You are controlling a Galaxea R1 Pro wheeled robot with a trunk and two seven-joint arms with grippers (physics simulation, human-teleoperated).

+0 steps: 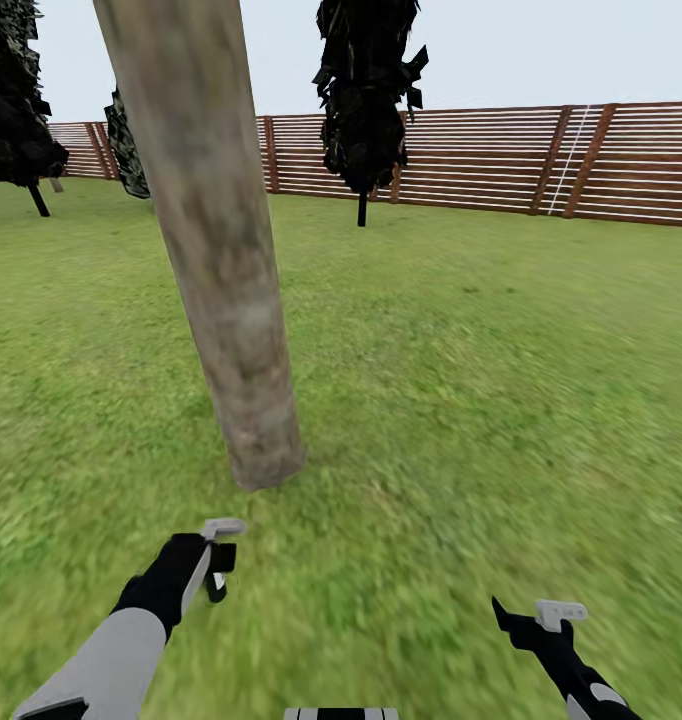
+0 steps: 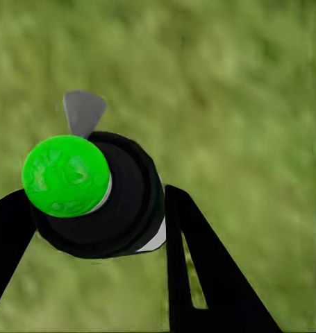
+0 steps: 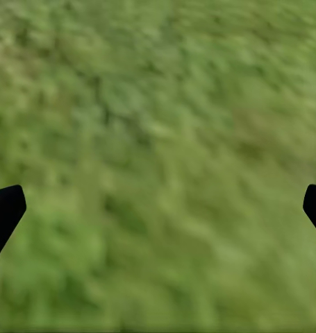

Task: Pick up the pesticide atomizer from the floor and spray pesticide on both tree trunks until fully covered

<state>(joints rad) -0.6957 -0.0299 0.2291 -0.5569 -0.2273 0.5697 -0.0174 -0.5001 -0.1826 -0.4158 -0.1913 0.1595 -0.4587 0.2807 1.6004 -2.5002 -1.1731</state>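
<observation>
Left wrist view: atomizer [image 2: 95, 194] in left claw [image 2: 88, 229]

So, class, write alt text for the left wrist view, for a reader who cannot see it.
The left gripper holds the pesticide atomizer, a black bottle with a bright green cap, between its two black fingers. A small grey nozzle or trigger sticks out from behind the cap. Behind it all is blurry green grass.

Green-capped black pesticide atomizer [image 2: 95, 198] is clamped between jaws, near the pale mottled tree trunk [image 1: 216, 260].
</observation>
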